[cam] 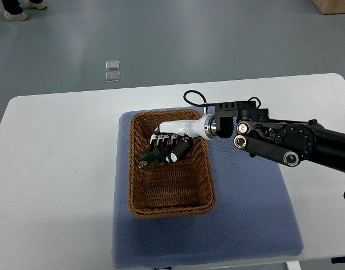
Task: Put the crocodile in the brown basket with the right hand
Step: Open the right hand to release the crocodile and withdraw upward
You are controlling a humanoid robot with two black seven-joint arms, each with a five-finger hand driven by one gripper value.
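Note:
A brown wicker basket (201, 185) sits on a blue mat in the middle of the white table. My right hand (168, 147) reaches in over the basket's far half from the right. Its fingers curl down around a dark green toy crocodile (150, 158), which is inside the basket near its left wall. I cannot tell whether the crocodile rests on the basket floor or hangs just above it. My left arm does not show.
The blue mat (257, 214) covers the table's centre under the basket. The white table (54, 169) extends to both sides. On the grey floor beyond lie small clear plastic pieces (112, 70); a person's shoes (15, 13) show at top left.

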